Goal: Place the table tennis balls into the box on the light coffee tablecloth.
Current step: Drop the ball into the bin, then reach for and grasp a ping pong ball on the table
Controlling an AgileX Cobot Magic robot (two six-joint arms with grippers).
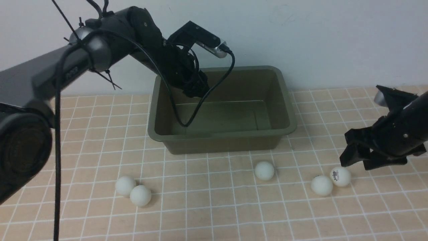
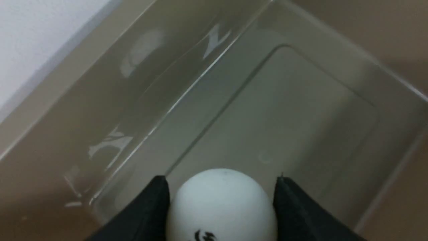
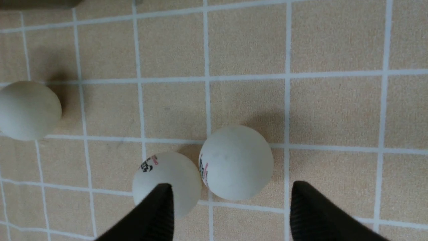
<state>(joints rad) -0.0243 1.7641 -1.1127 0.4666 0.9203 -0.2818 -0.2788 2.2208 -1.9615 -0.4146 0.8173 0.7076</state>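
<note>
Holding one table tennis ball (image 2: 222,204) pinched between left fingers (image 2: 152,211) inside the box (image 1: 220,135), toward its back-left corner. Best released low over the floor, opening gently, to limit bounce off hard plastic. Five more on the light coffee tablecloth (image 1: 100,134) in front of the box: touching pair (image 1: 140,195) front-left, single ball (image 1: 264,170) front-centre, close pair (image 1: 322,185) front-right beneath right fingers (image 3: 153,217), spread wide. Worth centring on one ball, not nudging its neighbour. Matte white spheres, quick to roll; olive box glossy, sloping walls, rounded corners; gridded cloth.
</note>
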